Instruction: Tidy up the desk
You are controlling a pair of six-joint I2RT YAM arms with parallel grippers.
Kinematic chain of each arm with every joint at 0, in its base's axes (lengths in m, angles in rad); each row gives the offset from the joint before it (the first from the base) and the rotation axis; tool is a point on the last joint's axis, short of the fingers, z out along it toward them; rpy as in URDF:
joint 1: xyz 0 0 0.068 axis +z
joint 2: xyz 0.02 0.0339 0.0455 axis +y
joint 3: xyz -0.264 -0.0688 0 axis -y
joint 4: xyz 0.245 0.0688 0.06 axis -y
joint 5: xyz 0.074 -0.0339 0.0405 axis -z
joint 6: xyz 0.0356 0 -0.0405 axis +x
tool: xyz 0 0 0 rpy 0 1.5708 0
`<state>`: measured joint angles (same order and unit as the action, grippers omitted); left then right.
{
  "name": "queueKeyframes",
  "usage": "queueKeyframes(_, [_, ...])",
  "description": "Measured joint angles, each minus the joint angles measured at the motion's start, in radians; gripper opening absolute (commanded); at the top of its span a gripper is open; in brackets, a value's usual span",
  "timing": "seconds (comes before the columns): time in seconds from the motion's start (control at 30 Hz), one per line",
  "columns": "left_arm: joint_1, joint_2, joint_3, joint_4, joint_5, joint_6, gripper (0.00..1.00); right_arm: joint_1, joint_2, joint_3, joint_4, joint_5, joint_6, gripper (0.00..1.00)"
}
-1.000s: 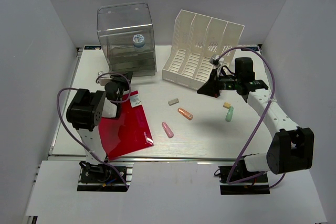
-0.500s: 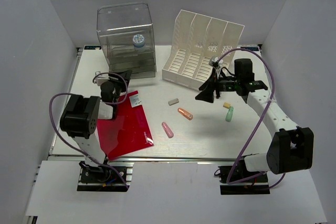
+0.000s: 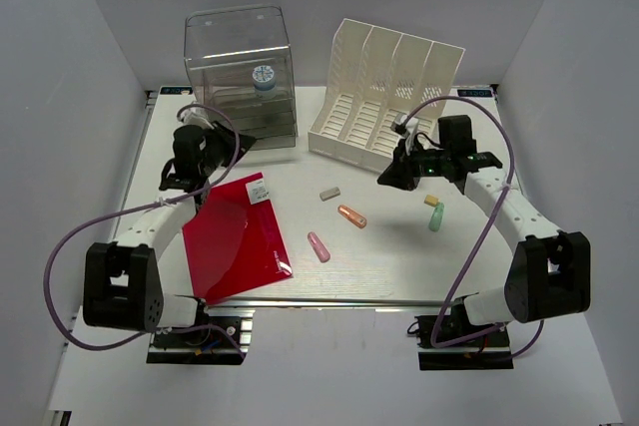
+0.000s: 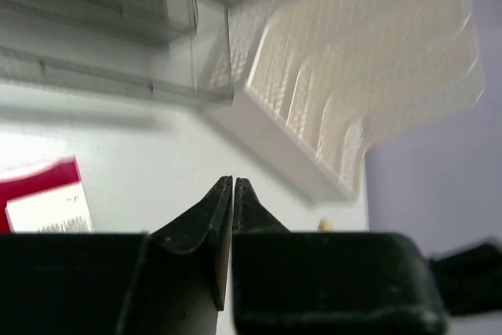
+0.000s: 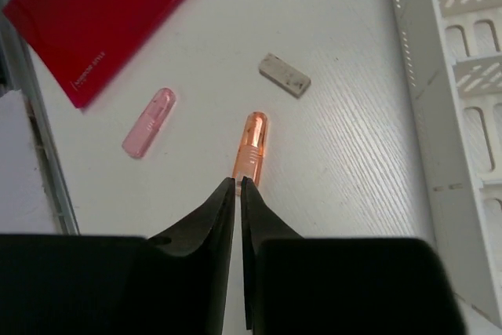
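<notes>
The large flat white tabletop with silver aluminium rail edges (image 3: 399, 251) fills the middle of the top view and carries everything else, with both arm bases at its near edge. At its far left stands a tall clear plastic drawer box (image 3: 240, 62). A small round blue-and-white thing (image 3: 263, 77) shows through its front wall. Just to the right, and apart from it, stands a white slotted plastic file rack (image 3: 384, 92) with four compartments, set at a slant. A flat glossy red folder (image 3: 240, 246) lies near the left front, with a white label (image 3: 260, 193) at its far corner.

The left gripper (image 4: 234, 183) sits beyond the folder's far edge, near the foot of the drawer box; its fingers are pressed together and grip nothing. The right gripper (image 5: 238, 183) is in front of the rack (whether it touches the surface I cannot tell). Its fingers are likewise closed on nothing.

A translucent orange capsule (image 5: 252, 143) lies just past the right fingertips. A translucent pink capsule (image 5: 149, 121) lies to its left, nearer the folder. A small grey rectangular block (image 5: 285, 74) lies beyond the orange one. A pale green capsule (image 3: 437, 217) lies further right. A tiny yellowish piece (image 3: 431, 201) sits just beside it.
</notes>
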<state>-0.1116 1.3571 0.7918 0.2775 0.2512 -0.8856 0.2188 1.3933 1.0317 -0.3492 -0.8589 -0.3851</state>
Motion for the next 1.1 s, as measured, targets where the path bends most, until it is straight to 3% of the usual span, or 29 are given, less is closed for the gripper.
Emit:
queueKeyframes(0.07, [-0.011,-0.023,0.029,-0.133,0.056,0.082,0.11,0.008,0.002,-0.004,-0.002,0.06,-0.014,0.15])
queueKeyframes(0.1, [-0.019,-0.034,0.03,-0.182,0.077,0.11,0.13,0.012,0.002,-0.012,0.002,0.091,-0.02,0.28])
queueKeyframes(0.13, [-0.029,-0.045,0.03,-0.245,0.099,0.14,0.18,0.014,0.001,-0.024,0.002,0.122,-0.024,0.35])
queueKeyframes(0.17, [-0.039,-0.053,0.029,-0.298,0.114,0.165,0.31,0.018,0.001,-0.042,0.005,0.158,-0.032,0.4])
queueKeyframes(0.2, [-0.056,-0.058,0.029,-0.348,0.127,0.191,0.36,0.019,0.0,-0.062,0.009,0.185,-0.037,0.52])
queueKeyframes(0.3, [-0.141,-0.058,0.03,-0.483,0.13,0.242,0.51,0.015,-0.005,-0.129,0.008,0.267,-0.042,0.62])
queueKeyframes(0.5, [-0.422,0.003,0.093,-0.678,0.031,0.268,0.6,-0.03,-0.02,-0.154,0.022,0.344,-0.034,0.64])
queueKeyframes(0.67, [-0.619,0.044,0.126,-0.767,-0.115,0.224,0.62,-0.078,-0.034,-0.154,0.042,0.367,-0.021,0.64])
queueKeyframes(0.93, [-0.812,0.313,0.328,-0.941,-0.378,0.06,0.68,-0.097,-0.092,-0.157,0.043,0.361,-0.014,0.65])
queueKeyframes(1.1, [-0.869,0.425,0.436,-1.035,-0.477,-0.038,0.74,-0.114,-0.132,-0.158,0.045,0.342,-0.014,0.64])
